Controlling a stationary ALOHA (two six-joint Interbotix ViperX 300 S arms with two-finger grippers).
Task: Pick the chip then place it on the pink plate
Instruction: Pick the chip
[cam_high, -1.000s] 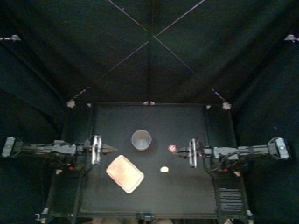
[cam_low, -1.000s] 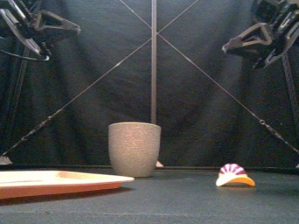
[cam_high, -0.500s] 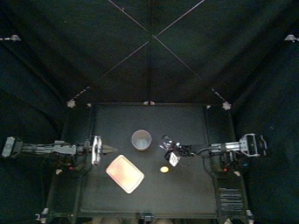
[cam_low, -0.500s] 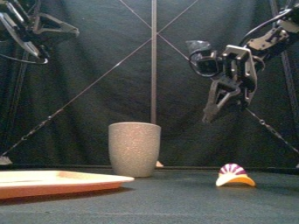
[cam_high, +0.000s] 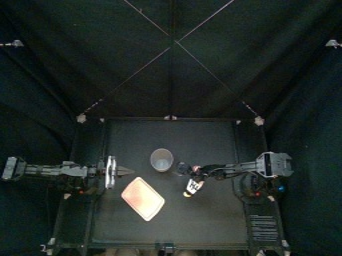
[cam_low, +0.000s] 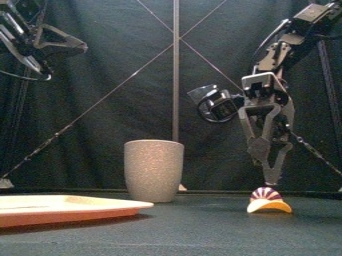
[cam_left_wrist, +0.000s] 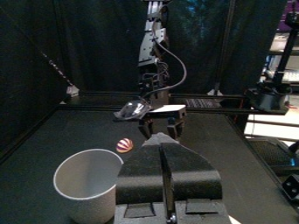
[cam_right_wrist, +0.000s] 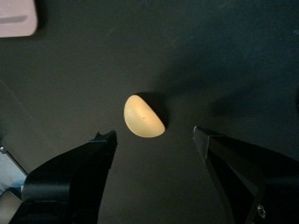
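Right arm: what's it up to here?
The right gripper hangs just over the yellow chip, jaws open on either side of it and not yet gripping. The chip lies on the table, with a striped toy just behind it in the front view. The pink plate sits empty at front left, with the grey cup further back. The left gripper rests at the table's left side, jaws shut.
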